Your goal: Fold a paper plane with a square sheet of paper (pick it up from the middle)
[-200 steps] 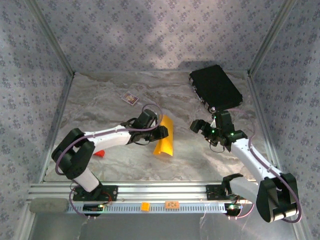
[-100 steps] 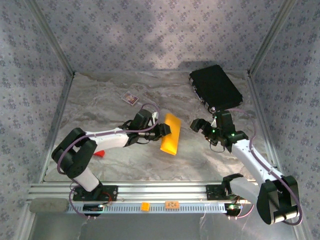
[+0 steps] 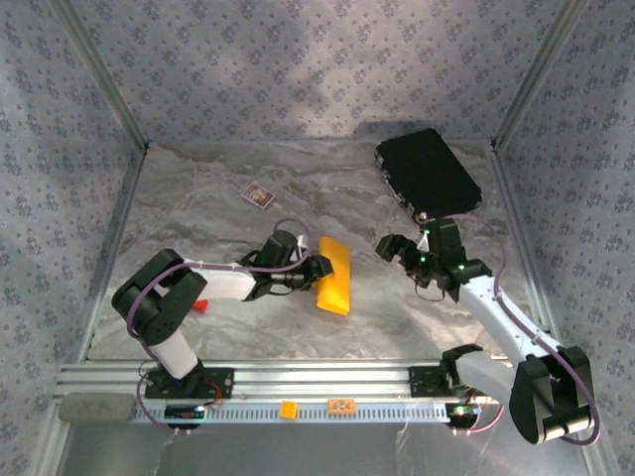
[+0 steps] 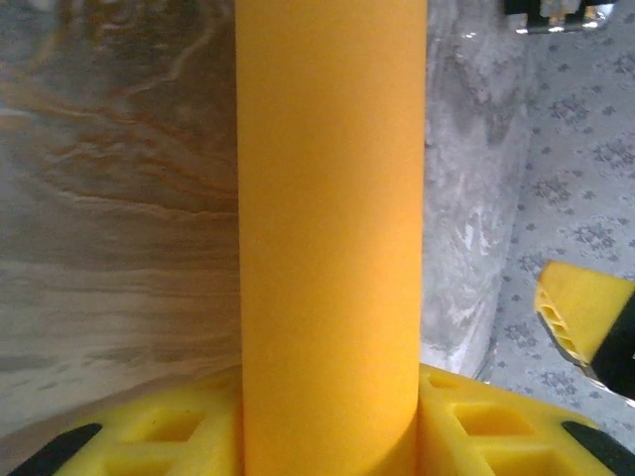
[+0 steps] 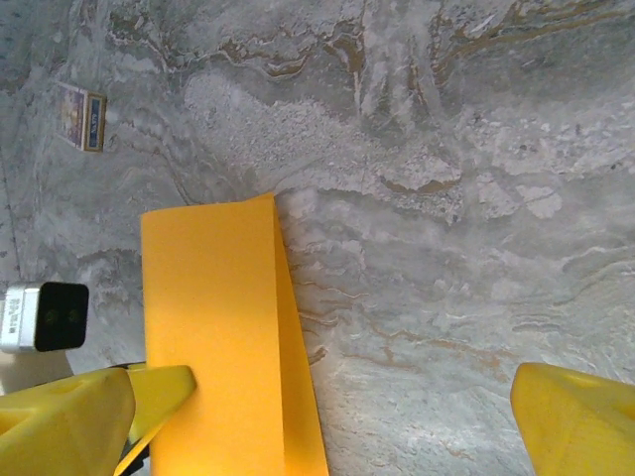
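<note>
The square sheet of paper (image 3: 334, 277) is orange-yellow and folded into a narrow strip, lying low over the marble table (image 3: 218, 198) near the middle. My left gripper (image 3: 317, 268) is shut on its left edge. In the left wrist view the sheet of paper (image 4: 332, 198) rises from between my yellow fingers (image 4: 149, 436). My right gripper (image 3: 397, 248) hangs open to the right of the sheet, apart from it. In the right wrist view the folded paper (image 5: 213, 327) lies at lower left and the right gripper (image 5: 347, 407) has wide jaws. A paper plane is out of view.
A black case (image 3: 429, 174) sits at the back right corner. A small card (image 3: 259, 195) lies at the back left, also in the right wrist view as the card (image 5: 84, 117). A small red block (image 3: 198, 304) is by the left arm. Metal frame walls enclose the table.
My left gripper has swung the paper down and slightly nearer, from a hanging curved sheet to a narrow flat strip. The right arm has stayed put.
</note>
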Motion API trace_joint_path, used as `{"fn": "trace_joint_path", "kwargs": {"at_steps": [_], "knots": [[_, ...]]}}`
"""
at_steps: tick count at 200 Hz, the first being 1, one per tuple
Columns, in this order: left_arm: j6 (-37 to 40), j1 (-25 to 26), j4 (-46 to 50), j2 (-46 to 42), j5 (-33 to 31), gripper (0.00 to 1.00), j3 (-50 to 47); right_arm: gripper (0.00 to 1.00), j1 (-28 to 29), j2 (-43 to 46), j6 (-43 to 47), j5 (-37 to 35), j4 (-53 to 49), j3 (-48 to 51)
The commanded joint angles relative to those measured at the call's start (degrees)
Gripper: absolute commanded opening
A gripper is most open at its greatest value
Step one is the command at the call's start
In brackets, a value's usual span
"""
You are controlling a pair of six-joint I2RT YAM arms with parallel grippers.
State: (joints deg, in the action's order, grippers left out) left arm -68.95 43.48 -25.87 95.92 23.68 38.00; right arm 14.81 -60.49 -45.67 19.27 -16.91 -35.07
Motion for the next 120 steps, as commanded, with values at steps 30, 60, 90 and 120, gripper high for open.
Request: {"fn": "trace_joint_path", "kwargs": {"at_steps": [30, 60, 90, 120], "knots": [[-0.7, 0.8, 1.2, 0.5, -5.8, 0.40, -1.7, 0.99, 2.3, -3.1, -1.6, 0.6, 2.7, -1.0], [3.0, 2.2, 9.8, 0.1, -8.9, 0.43, 0.7, 0.99, 3.5, -3.7, -1.7, -0.9, 6.2, 0.5], [6.4, 3.7, 19.1, -0.7, -13.7, 0.49, 3.7, 0.95, 3.7, -5.9, 2.2, 6.3, 9.4, 1.1], [9.6, 4.5, 26.1, -1.1, -17.5, 0.55, 6.5, 0.87, 4.1, -8.7, 2.1, 9.5, 12.1, 1.1]]}}
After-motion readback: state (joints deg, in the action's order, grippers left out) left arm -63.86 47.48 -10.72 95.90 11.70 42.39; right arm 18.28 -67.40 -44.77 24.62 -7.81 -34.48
